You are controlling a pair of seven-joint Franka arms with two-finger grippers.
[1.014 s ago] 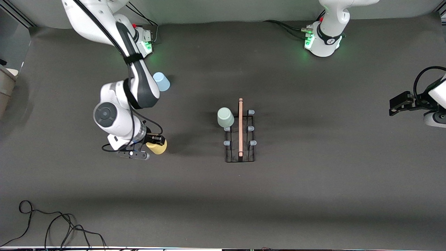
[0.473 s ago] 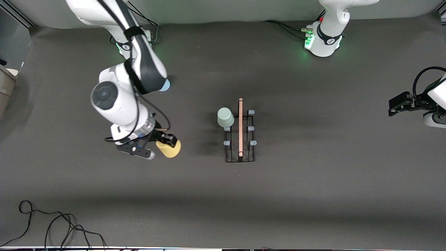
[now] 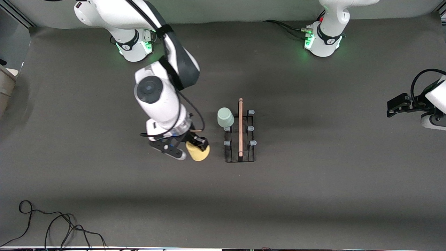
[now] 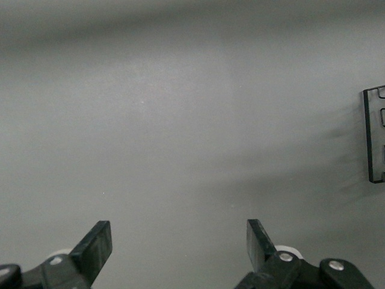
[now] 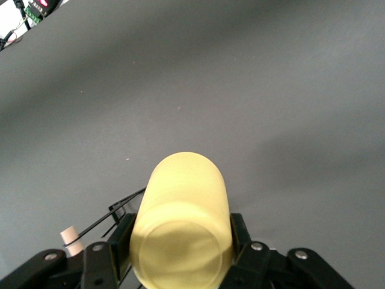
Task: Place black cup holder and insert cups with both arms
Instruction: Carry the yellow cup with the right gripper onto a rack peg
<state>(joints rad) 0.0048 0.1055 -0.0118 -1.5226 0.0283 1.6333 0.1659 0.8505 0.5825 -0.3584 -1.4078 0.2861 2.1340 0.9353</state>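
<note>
Dark grey table (image 3: 313, 195), and my right gripper (image 3: 198, 144) is clamped on the yellow cup (image 3: 199, 153) in the air.

My fingers (image 5: 240, 232) press the yellow cup's (image 5: 180, 232) sides, and I hold it tilted over the tabletop just beside the black cup holder (image 3: 240, 137), on the side toward my right arm's end. The holder stands mid-table, its wooden rod handle (image 3: 240, 127) on top. A pale green cup (image 3: 225, 117) sits upturned on one of its pegs, the one farthest from the front camera on my right arm's side. My left gripper (image 4: 179, 247) waits with its fingers spread wide and holding nothing, over bare table at my left arm's end; a corner of the holder (image 4: 374, 135) shows in its view.
</note>
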